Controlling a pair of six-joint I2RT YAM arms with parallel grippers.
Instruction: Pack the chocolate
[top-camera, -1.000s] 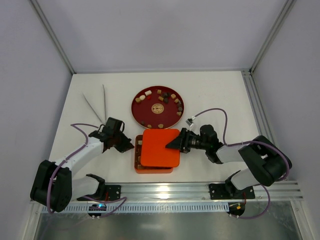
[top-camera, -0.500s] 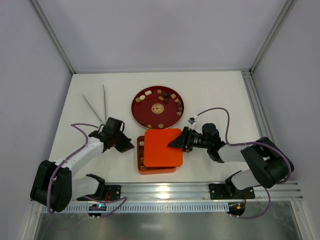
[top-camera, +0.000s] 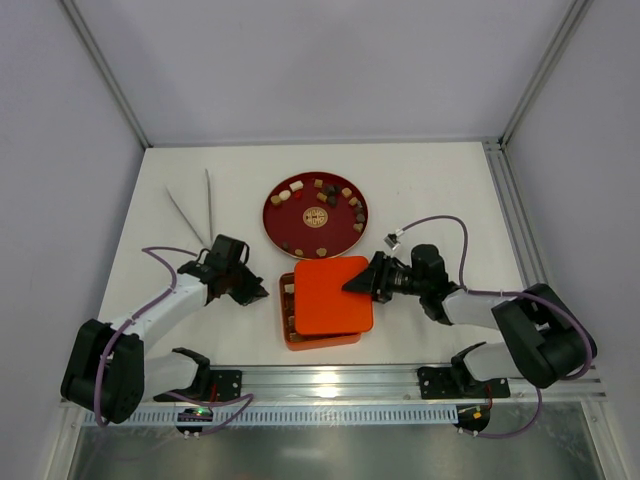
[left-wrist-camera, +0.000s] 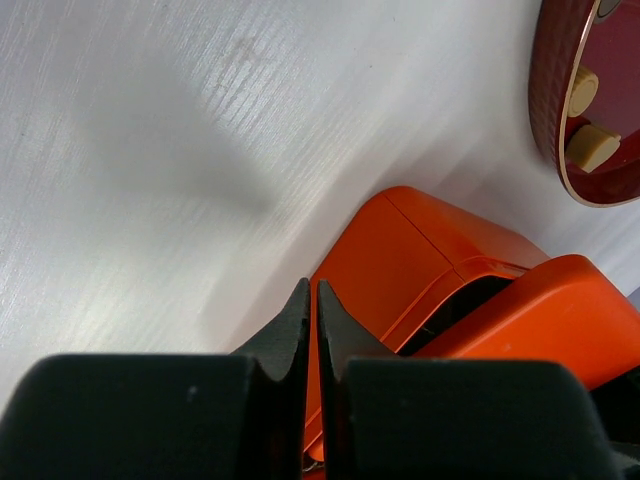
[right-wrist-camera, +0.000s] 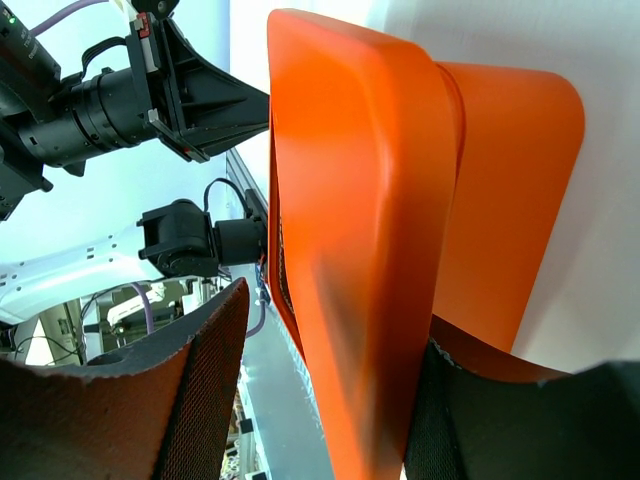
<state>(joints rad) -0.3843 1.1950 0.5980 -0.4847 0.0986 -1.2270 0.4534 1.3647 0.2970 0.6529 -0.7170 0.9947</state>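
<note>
Chocolate pieces (top-camera: 322, 197), dark, tan and cream, lie on a round red plate (top-camera: 283, 228); two cream ones (left-wrist-camera: 590, 148) show in the left wrist view. An orange box (top-camera: 288, 335) sits near the front, its flat orange lid (top-camera: 332, 295) covering all but a left strip where a few pieces (top-camera: 290, 290) show. My right gripper (top-camera: 358, 284) (right-wrist-camera: 335, 320) is open astride the lid's right edge (right-wrist-camera: 360, 200); one finger touches it, the other (right-wrist-camera: 215, 340) stands apart. My left gripper (top-camera: 252, 290) (left-wrist-camera: 311, 290) is shut and empty beside the box's left wall (left-wrist-camera: 400, 255).
Two thin sticks (top-camera: 195, 210) lie at the back left of the white table. A metal rail (top-camera: 330, 385) runs along the near edge, and a frame bar (top-camera: 505, 200) runs down the right side. The plate's rim (left-wrist-camera: 548, 100) is just beyond the box.
The lid and the box under it have slid a little to the right together with my right gripper. The left arm has stayed where it was.
</note>
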